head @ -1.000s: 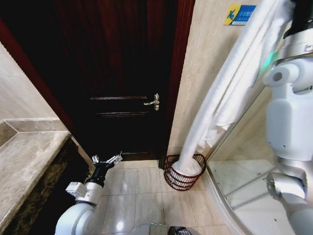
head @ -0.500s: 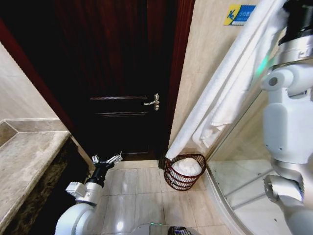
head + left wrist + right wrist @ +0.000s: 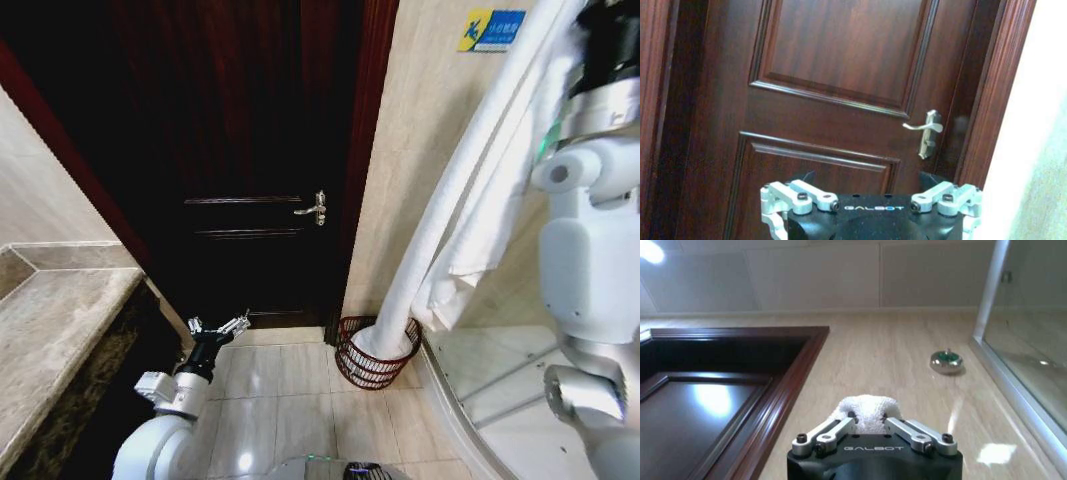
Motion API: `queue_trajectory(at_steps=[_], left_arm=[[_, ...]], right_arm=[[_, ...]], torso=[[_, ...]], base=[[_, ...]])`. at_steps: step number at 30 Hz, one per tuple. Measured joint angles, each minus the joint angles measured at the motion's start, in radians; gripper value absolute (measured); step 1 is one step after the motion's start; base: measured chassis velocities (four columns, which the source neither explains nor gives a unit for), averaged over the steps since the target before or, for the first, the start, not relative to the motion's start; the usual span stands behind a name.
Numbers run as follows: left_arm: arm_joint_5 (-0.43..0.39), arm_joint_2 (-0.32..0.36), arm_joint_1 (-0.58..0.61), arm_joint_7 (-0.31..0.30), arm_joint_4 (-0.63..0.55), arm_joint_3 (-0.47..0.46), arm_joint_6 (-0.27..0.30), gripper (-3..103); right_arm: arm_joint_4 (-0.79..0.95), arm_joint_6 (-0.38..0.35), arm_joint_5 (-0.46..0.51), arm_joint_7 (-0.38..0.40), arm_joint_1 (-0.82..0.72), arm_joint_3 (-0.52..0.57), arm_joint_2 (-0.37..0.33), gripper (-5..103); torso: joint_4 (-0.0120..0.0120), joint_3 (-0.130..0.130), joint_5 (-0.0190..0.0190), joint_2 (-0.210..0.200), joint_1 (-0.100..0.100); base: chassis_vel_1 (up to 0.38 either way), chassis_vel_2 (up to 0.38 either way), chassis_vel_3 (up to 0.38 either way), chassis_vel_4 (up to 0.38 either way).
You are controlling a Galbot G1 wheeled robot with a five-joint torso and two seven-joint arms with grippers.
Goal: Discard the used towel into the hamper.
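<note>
Hamper [image 3: 375, 358] on tiled floor [image 3: 290, 400]

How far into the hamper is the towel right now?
Partly in. The towel's lower end sits inside the hamper, while the rest hangs up to the raised right gripper, which is shut on it.

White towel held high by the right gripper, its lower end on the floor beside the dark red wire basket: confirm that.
Wrong: in the head view the white towel, clamped by the right gripper, ends inside the dark red wire basket, not beside it.
</note>
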Motion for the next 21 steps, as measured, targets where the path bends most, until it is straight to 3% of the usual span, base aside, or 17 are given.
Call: queue_trajectory(at_steps=[21], left_arm=[[0.0, 0.0, 0.0, 0.0, 0.0, 0.0, 0.0, 100]], right_arm=[[-0.001, 0.05, -0.048, -0.004, -0.254, 0.02, 0.091, 7]], torso=[[0.0001, 0.0, 0.0001, 0.0, 0.0]], base=[[0.0, 0.0, 0.0, 0.0]])
